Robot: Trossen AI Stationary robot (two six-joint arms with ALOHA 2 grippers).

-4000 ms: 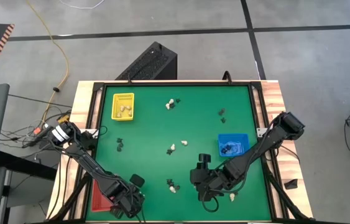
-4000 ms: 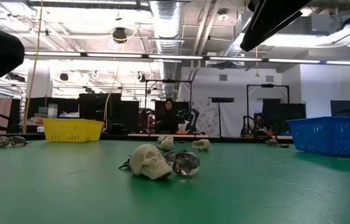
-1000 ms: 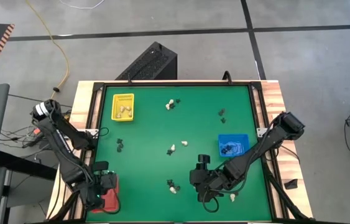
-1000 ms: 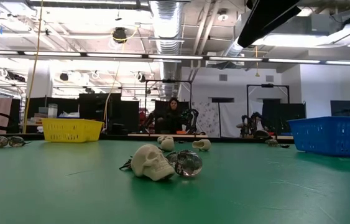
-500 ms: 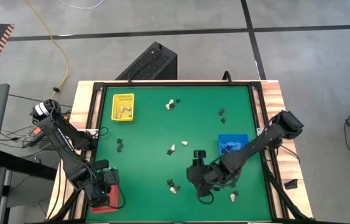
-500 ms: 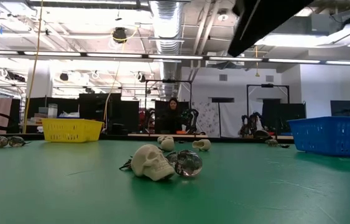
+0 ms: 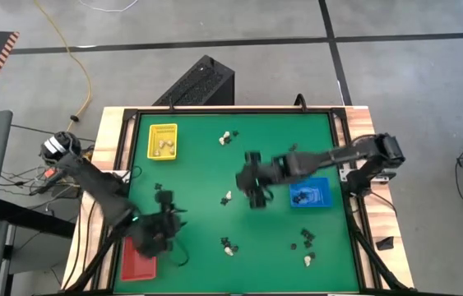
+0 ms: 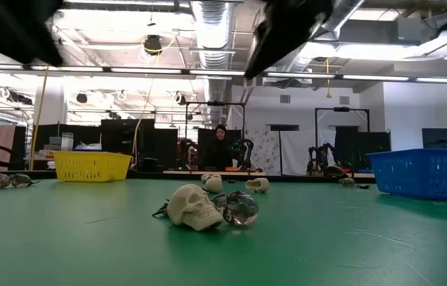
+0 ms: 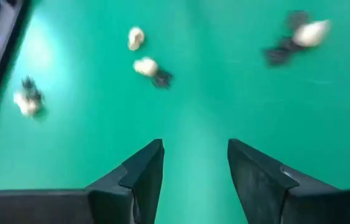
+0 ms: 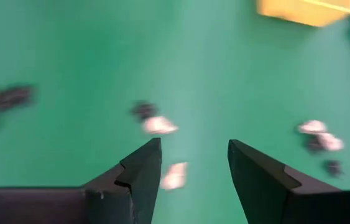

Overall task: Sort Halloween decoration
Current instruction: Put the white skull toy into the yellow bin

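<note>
Between picks: both the left gripper (image 9: pixel 193 163) and right gripper (image 10: pixel 193 163) are parted and empty. Trinkets (image 7: pixel 228 196) lie at twelve o'clock, by the far edge; next, descend on one.

Tiny cream and black Halloween trinkets (image 7: pixel 229 197) lie scattered in small clusters across the green mat: at twelve o'clock, centre, nine, three and five. A cream skull (image 8: pixel 192 207) rests at six.
</note>
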